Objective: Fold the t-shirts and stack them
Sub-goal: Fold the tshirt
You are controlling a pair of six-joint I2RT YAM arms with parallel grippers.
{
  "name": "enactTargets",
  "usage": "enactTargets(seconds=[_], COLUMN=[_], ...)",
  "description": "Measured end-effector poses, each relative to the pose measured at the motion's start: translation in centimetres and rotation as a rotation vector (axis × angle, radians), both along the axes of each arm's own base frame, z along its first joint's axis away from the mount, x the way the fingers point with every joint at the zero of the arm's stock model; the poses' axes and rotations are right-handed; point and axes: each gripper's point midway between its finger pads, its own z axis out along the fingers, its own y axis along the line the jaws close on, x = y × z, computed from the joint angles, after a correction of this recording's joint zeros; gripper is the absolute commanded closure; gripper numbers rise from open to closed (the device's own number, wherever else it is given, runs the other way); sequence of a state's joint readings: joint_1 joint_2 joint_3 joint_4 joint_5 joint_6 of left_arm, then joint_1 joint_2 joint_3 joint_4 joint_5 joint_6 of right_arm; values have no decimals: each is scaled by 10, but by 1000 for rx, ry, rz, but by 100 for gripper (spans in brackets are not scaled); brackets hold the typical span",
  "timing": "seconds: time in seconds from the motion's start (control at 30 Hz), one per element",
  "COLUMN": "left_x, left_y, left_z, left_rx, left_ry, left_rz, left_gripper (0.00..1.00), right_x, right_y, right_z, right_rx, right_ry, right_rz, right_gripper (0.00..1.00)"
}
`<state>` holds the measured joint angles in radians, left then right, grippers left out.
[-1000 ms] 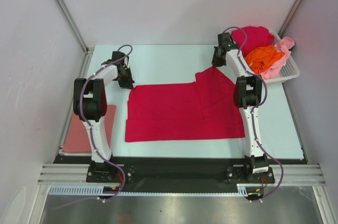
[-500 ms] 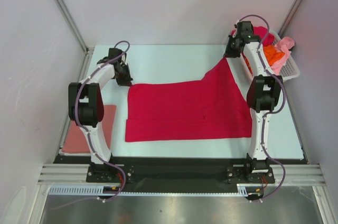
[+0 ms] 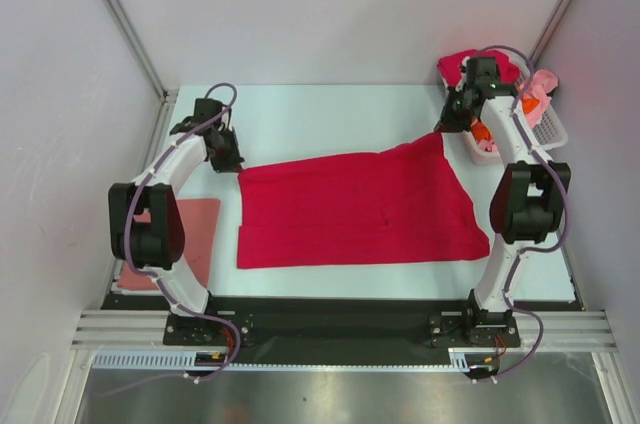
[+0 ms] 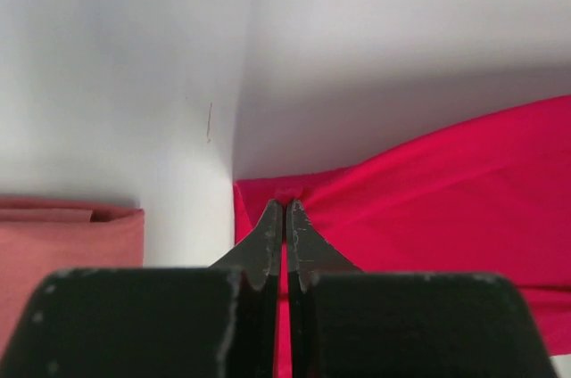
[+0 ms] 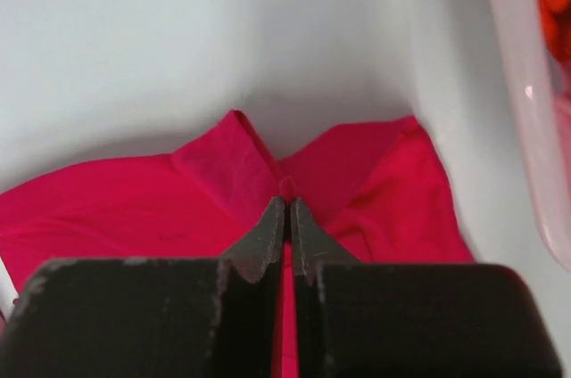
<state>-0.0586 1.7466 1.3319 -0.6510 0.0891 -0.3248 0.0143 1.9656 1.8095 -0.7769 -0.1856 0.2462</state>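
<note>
Starting at the left side of the table (image 3: pixel 330 114), a folded salmon pink t-shirt (image 3: pixel 200 234) lies flat, partly covered in the top view by the left arm and set apart from the other cloth. The left gripper (image 4: pixel 285 216) has its fingers pressed fully together, with no gap between the tips. The tips pinch the far left corner of the crimson t-shirt (image 3: pixel 360 209), and the cloth gathers into small creases at that point. This t-shirt lies spread across the middle of the table. Its near edge runs straight and its far edge stretches between the two grippers. The right gripper (image 5: pixel 287 210) is likewise fully closed. Its tips clamp a puckered fold at the far right corner of the same t-shirt, just beside the near wall of the white basket (image 3: pixel 552 130). The basket stands at the far right corner of the table and contains a second crimson t-shirt (image 3: pixel 462 64), an orange t-shirt (image 3: pixel 527 105) and a light pink t-shirt (image 3: pixel 543 84), all crumpled. Compared with half a second ago, the right gripper has moved nearer, and the raised far right corner is now well above the table. The left gripper has shifted slightly left. Compared with one second ago, the folded-over flap on the right half has been drawn out, and the t-shirt covers a wider area.
</note>
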Motion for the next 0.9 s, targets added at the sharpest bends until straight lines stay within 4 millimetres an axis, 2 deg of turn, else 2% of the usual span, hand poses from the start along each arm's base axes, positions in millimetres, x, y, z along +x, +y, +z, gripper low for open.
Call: enactTargets(seconds=[0.23,0.53,0.9], left_x=[-20,-61,-83], left_y=[1,4,5], left_z=[4,-12,-24], left_rx=[-3,3,4], left_ry=[0,54,89], left_rz=[5,8,16], left_gripper=[100,100,100], right_x=[-45,-113,-145], right_y=[-32,-50,-58], right_z=[8,-15,-32], right_rx=[12,49,69], right_ry=[17,93,127], right_rz=[-69,-123,-161], right_gripper=[100,100,100])
